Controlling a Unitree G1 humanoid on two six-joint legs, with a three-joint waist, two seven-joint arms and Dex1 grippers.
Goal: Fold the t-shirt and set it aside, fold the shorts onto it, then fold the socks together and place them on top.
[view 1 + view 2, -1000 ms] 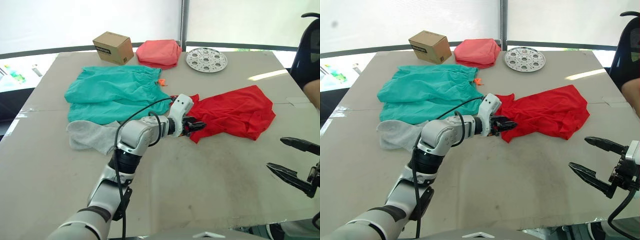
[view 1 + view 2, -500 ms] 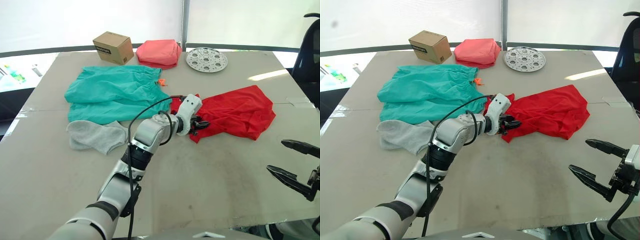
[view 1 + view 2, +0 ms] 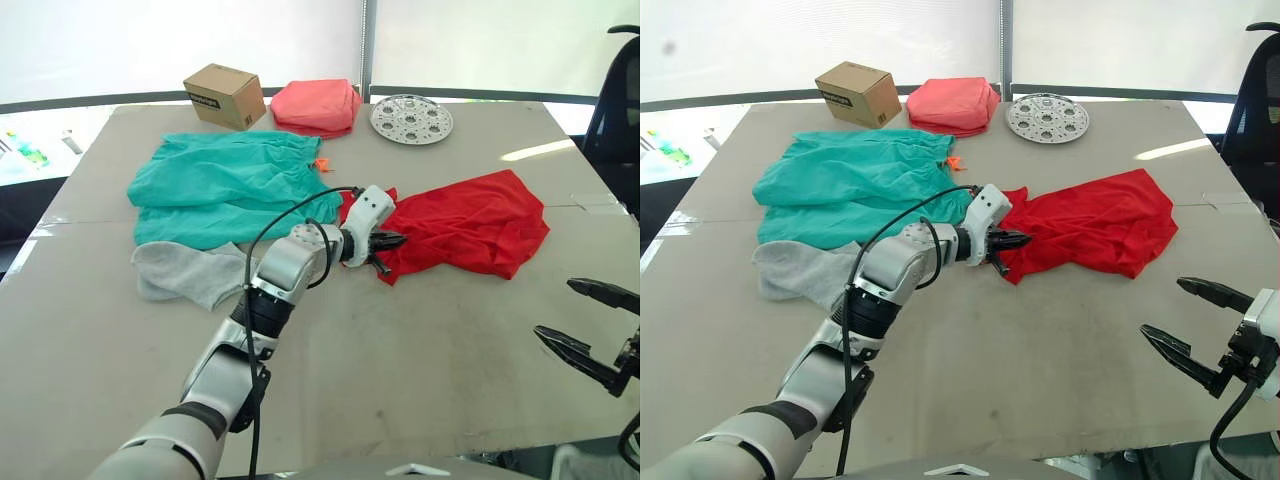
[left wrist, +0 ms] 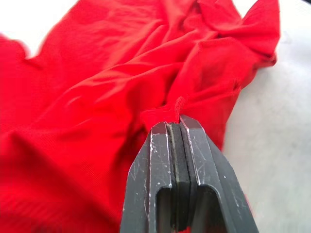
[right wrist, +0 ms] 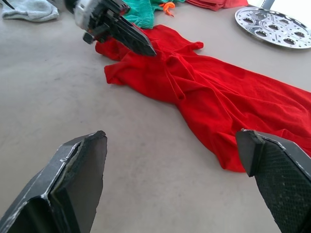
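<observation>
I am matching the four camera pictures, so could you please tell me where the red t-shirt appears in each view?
Left eye view: the t-shirt lies right of centre.
Right eye view: right of centre, crumpled.
Left wrist view: red cloth behind the shut fingers.
Right wrist view: runs across the middle, between the open fingers.
Shared landmark: the left gripper at its near edge.

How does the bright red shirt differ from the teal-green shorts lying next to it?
The bright red fabric t-shirt lies crumpled in a long bunch; the teal-green fabric shorts are spread fairly flat. The left gripper is shut on a fold at the t-shirt's edge, while nothing grips the shorts. The shorts show a gathered waist and a small orange drawstring end; the t-shirt shows neither. Both rest unfolded on the grey table.
</observation>
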